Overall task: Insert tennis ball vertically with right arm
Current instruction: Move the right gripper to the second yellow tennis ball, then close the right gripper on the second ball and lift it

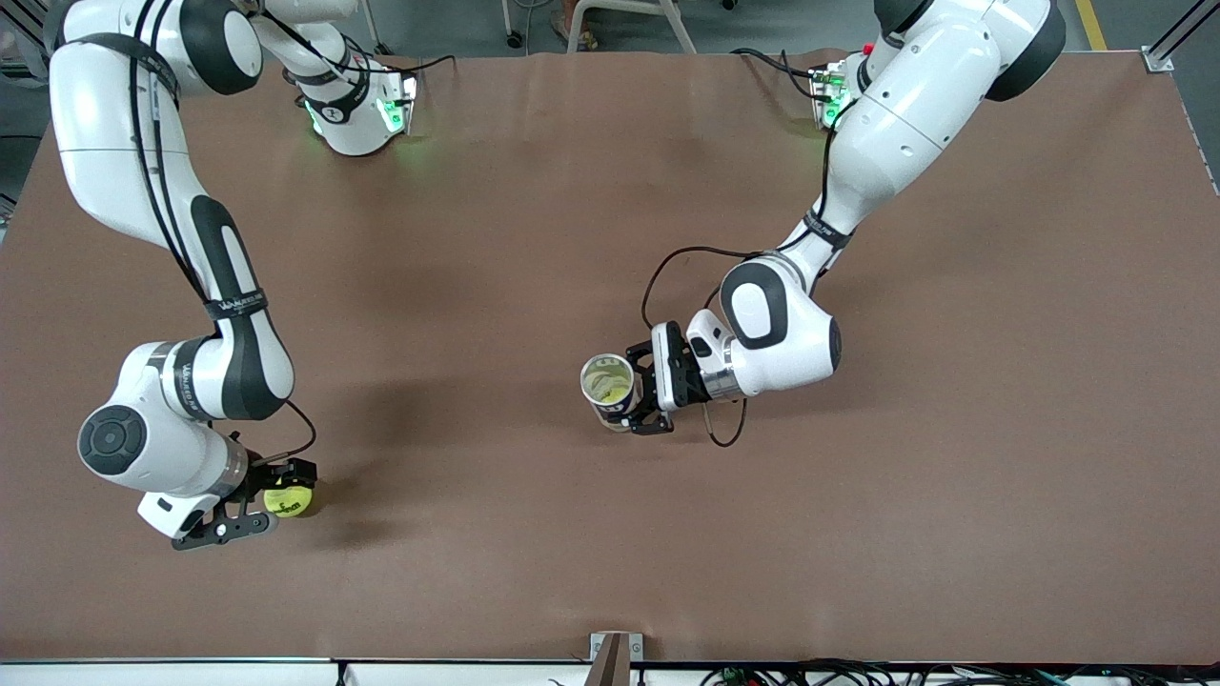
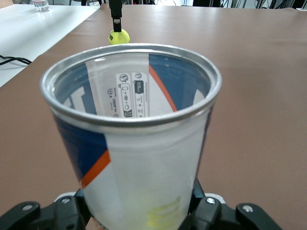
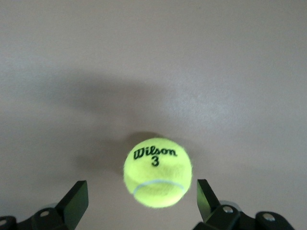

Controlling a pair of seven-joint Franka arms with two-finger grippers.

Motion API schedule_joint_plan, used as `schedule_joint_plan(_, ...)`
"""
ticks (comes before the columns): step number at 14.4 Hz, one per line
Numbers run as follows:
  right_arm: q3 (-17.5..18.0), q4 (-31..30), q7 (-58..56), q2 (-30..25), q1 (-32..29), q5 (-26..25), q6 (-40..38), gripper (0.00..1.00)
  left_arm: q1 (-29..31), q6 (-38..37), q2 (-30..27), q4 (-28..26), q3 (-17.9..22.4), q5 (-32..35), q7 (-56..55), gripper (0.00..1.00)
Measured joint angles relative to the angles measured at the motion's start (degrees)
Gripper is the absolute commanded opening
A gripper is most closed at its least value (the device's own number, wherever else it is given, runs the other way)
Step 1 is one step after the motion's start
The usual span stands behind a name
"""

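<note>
Nearest the front camera, toward the right arm's end of the brown table [image 1: 953,476]: Wilson tennis ball [image 1: 288,500] resting on the surface, the right gripper [image 1: 272,495] coming down above it with fingers [image 3: 76,203] spread wide, not touching. Farther from the camera, mid-table: upright open tennis ball can [image 1: 610,389], blue, white and orange label, clamped low on its body by the left gripper [image 1: 640,395].

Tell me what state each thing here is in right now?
Tennis ball: lying on the table, below the right gripper's fingers, not yet gripped.
Right gripper: open, coming down to the ball.
Can: upright, mouth open, held near its base; another ball seems to lie inside.
Left gripper: shut on the can, near the table's middle.
Table: brown cover, carrying the ball.
</note>
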Motion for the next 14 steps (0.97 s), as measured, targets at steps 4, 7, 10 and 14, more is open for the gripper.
schedule_joint_plan(4,0.0,0.1,-0.8,1.6,-0.3,-0.4,2.2,1.0,0.0,0.0,0.0,0.0,0.0,0.0,0.0,0.77)
schedule_joint_plan(7,0.0,0.1,-0.8,2.1,-0.3,-2.2,2.8,1.0,0.0,0.0,0.0,0.0,0.0,0.0,0.0,0.77)
schedule_joint_plan(10,0.1,0.1,-1.2,2.4,-0.3,-2.8,3.0,0.97,0.0,0.0,0.0,0.0,0.0,0.0,0.0,0.77)
schedule_joint_plan(14,0.2,0.1,-1.2,2.5,-0.3,-3.9,3.7,0.94,0.0,0.0,0.0,0.0,0.0,0.0,0.0,0.77)
